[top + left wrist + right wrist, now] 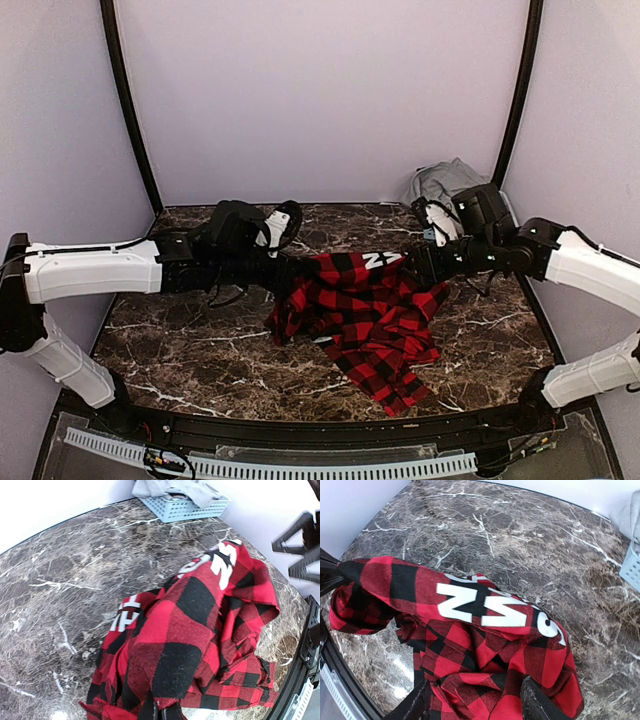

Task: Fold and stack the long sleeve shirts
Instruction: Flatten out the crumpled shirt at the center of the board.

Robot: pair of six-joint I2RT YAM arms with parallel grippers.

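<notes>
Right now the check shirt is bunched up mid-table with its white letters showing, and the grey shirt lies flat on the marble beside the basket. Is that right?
Not quite. The grey shirt does not lie flat on the marble; it is heaped in the pale blue basket, as the left wrist view shows. The rest stands: the check shirt is bunched up mid-table, white letters showing.

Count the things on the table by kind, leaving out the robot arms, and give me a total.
red-and-black check shirt: 1
light grey shirt: 1
pale blue slatted basket: 1
Total: 3
</notes>
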